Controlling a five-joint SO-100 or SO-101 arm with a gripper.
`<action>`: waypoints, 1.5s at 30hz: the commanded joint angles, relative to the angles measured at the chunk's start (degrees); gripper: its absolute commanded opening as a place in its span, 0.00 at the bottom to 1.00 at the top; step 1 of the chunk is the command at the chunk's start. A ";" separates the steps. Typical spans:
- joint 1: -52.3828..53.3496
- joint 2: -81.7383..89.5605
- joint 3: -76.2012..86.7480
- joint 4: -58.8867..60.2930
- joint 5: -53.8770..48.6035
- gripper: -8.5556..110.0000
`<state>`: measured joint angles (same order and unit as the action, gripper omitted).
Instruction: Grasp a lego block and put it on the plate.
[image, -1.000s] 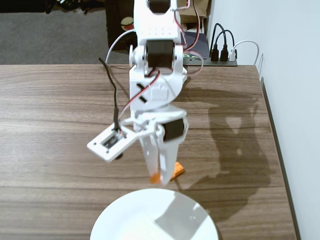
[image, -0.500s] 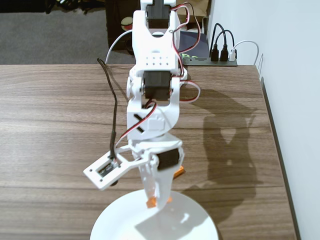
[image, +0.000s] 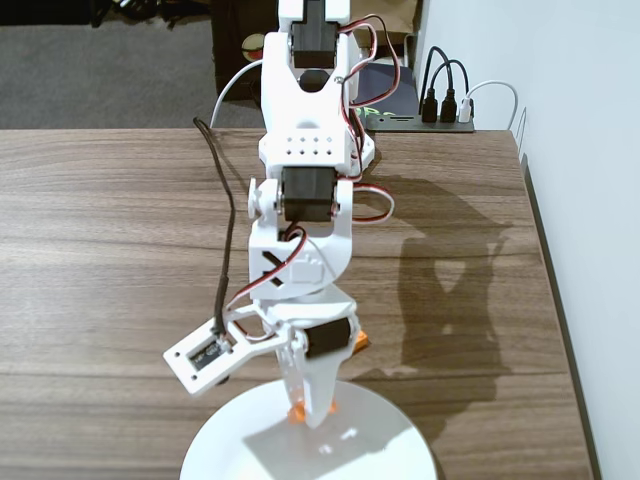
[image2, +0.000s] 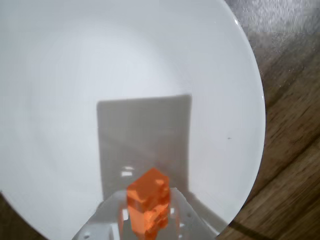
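My gripper (image2: 148, 220) is shut on the orange lego block (image2: 148, 199) and holds it level above the white plate (image2: 60, 100). In the fixed view the gripper (image: 310, 405) points down over the far rim of the plate (image: 240, 445), and only a bit of the block (image: 297, 411) shows at the fingertips. A second orange piece (image: 360, 340) peeks out on the table behind the gripper, mostly hidden by the arm.
The wood table (image: 100, 250) spreads left and right of the arm. A black cable (image: 228, 230) runs along the arm, on the left in the fixed view. A power strip with plugs (image: 440, 110) sits at the back edge. A white wall (image: 590, 200) borders the right side.
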<state>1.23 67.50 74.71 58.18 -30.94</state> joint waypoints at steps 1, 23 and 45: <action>-0.18 0.44 -2.29 0.44 0.70 0.10; -0.44 -0.09 -1.58 0.88 4.31 0.25; -1.58 42.71 30.23 6.59 10.46 0.08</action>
<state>0.09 102.66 102.30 64.51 -21.62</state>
